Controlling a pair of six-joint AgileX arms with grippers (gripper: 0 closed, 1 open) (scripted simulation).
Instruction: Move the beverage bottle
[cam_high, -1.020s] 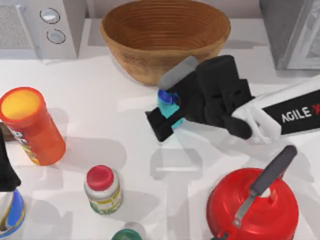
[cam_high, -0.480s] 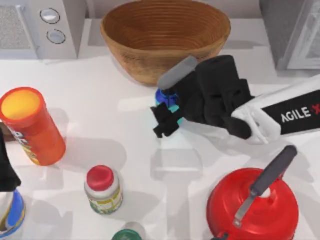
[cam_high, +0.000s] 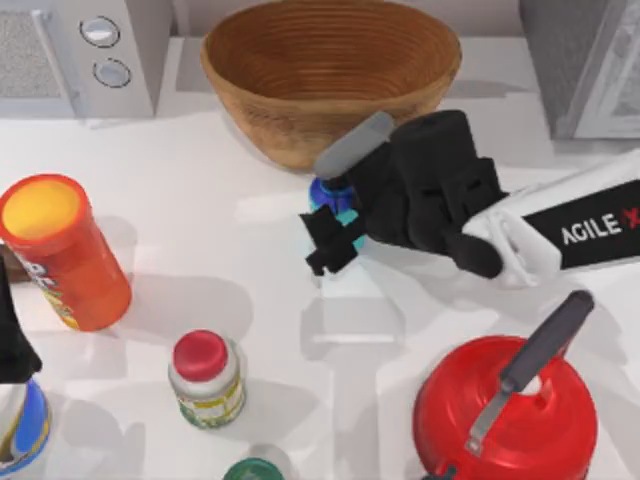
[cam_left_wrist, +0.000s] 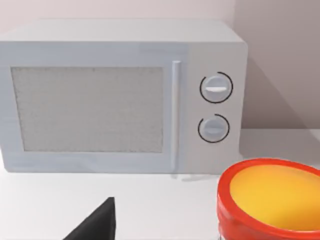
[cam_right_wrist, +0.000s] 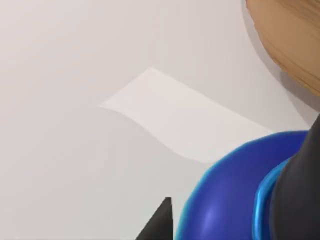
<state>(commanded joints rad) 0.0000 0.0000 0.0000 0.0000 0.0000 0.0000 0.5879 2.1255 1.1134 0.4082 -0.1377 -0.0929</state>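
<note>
I'm seeing the beverage bottle (cam_high: 333, 203) sitting on the bench (cam_high: 250, 300) just before the bowl (cam_high: 330, 70); the canister (cam_high: 60, 250) is standing well left of the bowl, the kettle (cam_high: 505, 410) right and farther before it.

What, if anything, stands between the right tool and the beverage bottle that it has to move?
Nothing visible does. In the top view the right tool is already closed around the beverage bottle, just in front of the wicker bowl. The left tool sits parked at the table's left edge.

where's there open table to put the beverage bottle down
Bare table lies between the wooden bowl, orange canister and right tool, which grips the beverage bottle. It is crowded along the front by the red-capped jar and red kettle.
</note>
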